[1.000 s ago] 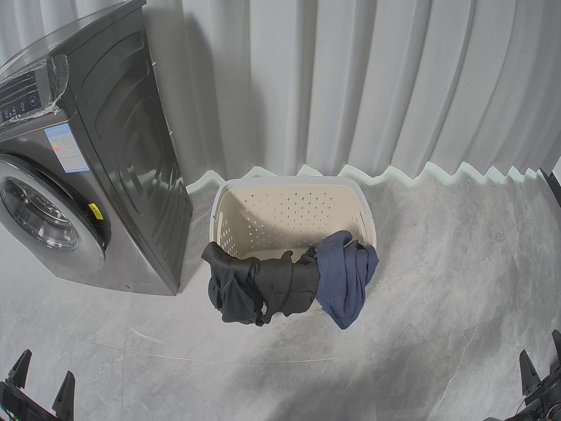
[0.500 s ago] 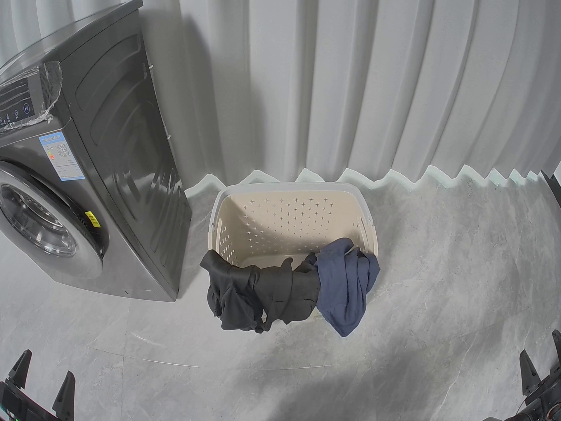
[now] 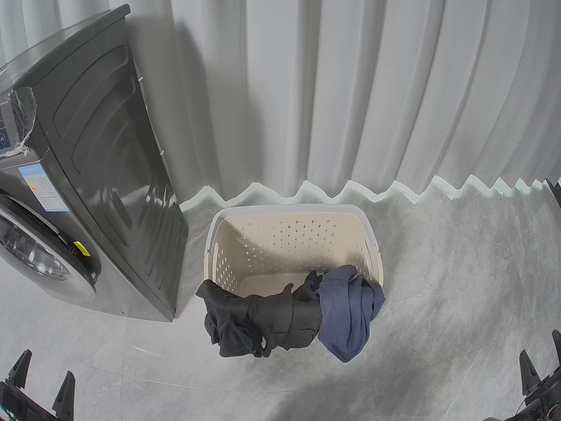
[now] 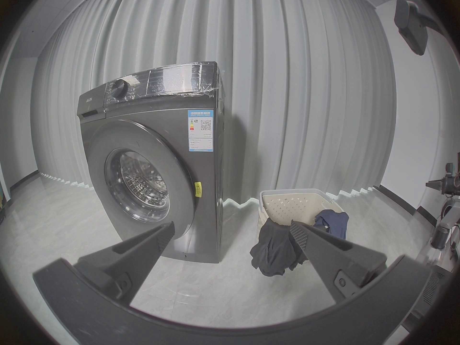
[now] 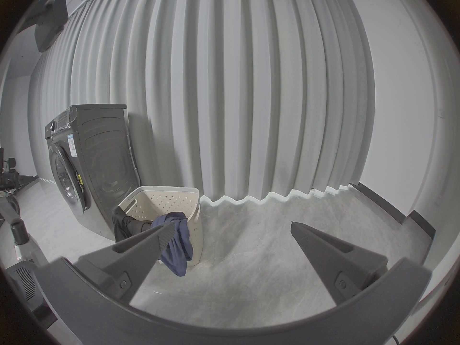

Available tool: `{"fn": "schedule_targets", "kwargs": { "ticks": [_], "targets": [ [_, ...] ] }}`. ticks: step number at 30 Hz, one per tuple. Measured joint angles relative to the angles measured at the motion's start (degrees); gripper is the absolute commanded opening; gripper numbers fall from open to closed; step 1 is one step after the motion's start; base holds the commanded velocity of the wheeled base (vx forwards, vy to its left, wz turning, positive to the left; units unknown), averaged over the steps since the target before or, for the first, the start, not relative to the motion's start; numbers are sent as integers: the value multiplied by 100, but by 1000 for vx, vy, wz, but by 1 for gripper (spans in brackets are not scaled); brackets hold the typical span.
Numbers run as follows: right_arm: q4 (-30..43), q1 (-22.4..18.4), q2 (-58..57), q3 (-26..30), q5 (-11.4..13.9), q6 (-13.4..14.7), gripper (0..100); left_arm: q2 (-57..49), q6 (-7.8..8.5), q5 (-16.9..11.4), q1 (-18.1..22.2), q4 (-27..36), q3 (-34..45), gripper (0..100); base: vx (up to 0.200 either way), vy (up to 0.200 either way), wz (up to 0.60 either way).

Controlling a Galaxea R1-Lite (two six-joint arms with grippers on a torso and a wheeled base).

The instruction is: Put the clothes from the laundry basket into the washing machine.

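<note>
well beyond the left gripper (image 3: 47,366), clothes (image 3: 292,317) drape the laundry basket (image 3: 286,209).

From the head: high up, aimed down and forward, basket (image 3: 292,229) and washer (image 3: 99,165) well ahead of left gripper (image 3: 47,363) and right gripper (image 3: 539,343). From each wrist: low, level, looking out between own fingers (image 4: 134,259). Shared by all three: basket, washer.
</note>
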Motion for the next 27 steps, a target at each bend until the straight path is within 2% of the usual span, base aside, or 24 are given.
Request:
{"fn": "schedule_targets", "kwargs": {
  "ticks": [12, 27],
  "targets": [
    [2, 0, 0, 0, -2, 0, 100, 0, 0, 0, 0, -2, 0, 100, 200, 0, 0],
    [2, 0, 0, 0, -2, 0, 100, 0, 2, 0, 0, -2, 0, 100, 0, 0, 0]
  ]
}}
